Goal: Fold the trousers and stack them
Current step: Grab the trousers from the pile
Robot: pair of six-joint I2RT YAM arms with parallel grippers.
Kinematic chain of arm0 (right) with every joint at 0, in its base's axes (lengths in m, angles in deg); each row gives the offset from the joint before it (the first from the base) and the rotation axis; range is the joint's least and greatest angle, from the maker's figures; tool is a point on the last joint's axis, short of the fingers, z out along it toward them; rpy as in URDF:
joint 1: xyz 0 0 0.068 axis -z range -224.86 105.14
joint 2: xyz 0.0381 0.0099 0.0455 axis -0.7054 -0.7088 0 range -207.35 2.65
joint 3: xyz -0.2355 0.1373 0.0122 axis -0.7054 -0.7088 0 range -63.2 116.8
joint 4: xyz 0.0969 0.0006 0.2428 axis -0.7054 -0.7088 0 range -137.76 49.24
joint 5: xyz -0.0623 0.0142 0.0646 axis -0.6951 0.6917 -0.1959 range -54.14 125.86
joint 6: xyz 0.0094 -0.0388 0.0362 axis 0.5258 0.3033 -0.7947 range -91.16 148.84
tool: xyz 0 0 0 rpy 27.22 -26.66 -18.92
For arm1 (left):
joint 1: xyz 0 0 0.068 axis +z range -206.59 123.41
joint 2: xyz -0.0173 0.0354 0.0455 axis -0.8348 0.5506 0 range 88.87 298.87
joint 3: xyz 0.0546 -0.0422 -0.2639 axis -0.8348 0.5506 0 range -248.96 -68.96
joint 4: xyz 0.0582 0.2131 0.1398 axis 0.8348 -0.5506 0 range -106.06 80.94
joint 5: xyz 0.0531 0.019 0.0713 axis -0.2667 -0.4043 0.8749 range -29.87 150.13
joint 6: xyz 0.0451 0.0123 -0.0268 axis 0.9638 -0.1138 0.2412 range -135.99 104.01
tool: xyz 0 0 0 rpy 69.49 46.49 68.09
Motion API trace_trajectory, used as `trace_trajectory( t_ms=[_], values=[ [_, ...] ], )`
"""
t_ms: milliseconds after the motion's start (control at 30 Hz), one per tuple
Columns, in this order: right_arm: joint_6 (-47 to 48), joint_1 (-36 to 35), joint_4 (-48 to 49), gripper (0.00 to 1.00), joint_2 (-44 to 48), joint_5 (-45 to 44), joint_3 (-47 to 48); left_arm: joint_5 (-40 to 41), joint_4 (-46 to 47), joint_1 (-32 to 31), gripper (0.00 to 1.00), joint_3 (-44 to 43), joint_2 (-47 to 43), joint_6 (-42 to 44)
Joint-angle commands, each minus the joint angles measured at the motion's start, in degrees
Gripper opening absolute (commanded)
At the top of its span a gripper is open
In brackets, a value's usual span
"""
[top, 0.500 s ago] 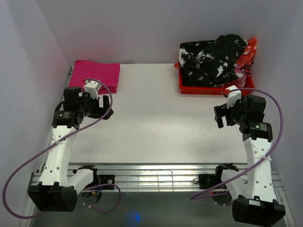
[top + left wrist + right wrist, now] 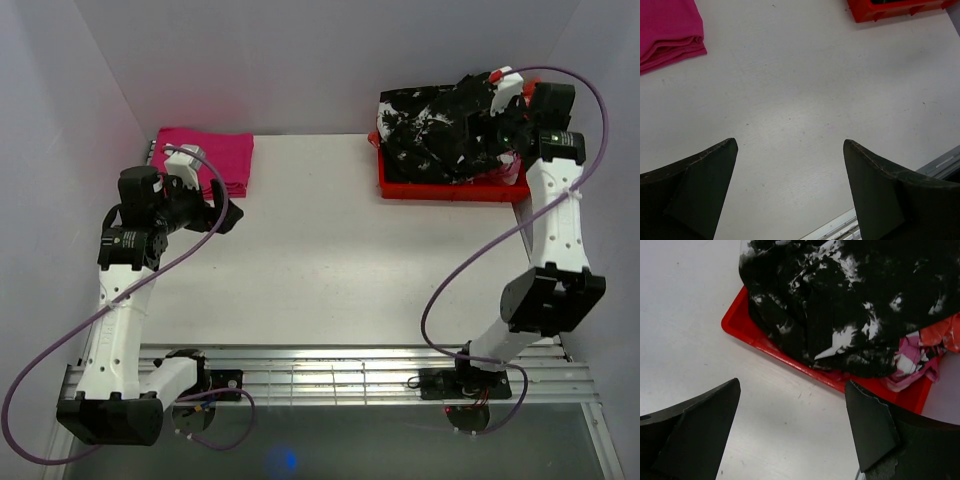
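Note:
The trousers point(image 2: 435, 130), black with white splotches, lie bunched in a heap in the red bin point(image 2: 440, 188) at the table's back right. My right gripper point(image 2: 487, 122) hangs over the heap's right side, open and holding nothing. In the right wrist view the trousers point(image 2: 840, 300) fill the top, and the right gripper point(image 2: 792, 405) stands apart from them, above the bin's near rim point(image 2: 765, 347). At the left, my left gripper point(image 2: 228, 215) is open and empty over bare table; the left wrist view shows the same gripper point(image 2: 790, 150) that way.
A folded magenta cloth point(image 2: 205, 158) lies at the back left, also visible as the magenta cloth point(image 2: 667, 30) in the left wrist view. A pink-and-white garment point(image 2: 912, 362) and an orange one point(image 2: 945, 335) lie under the trousers in the bin. White walls enclose the table.
The right arm has risen and reached back from in front of the bin to over the heap. The left arm has risen slightly and tilted.

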Motion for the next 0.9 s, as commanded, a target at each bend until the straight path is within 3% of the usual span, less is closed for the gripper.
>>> trace_trajectory(
  t_ms=[0,167,433,600,867],
  values=[
    [-0.69,-0.34,-0.45,0.90,-8.49,6.84,9.17,-5.33,0.66,-0.06,0.98,-0.90,1.70,-1.10],
    [3.00,-4.12,-0.45,0.90,-19.03,3.62,16.83,-5.25,1.45,-0.06,0.98,0.69,3.46,-1.10],
    [4.06,-10.01,12.12,0.90,-24.93,-4.13,8.92,-4.02,1.45,-0.06,0.98,2.97,4.61,-0.04],
    [4.85,-12.03,13.18,0.90,-33.37,-10.10,14.09,-6.21,0.49,-0.06,0.98,4.55,4.34,1.45],
    [13.73,-15.90,19.07,0.90,-37.15,-20.66,13.13,-8.15,0.05,-0.06,0.98,4.73,6.19,1.01]
  ],
)
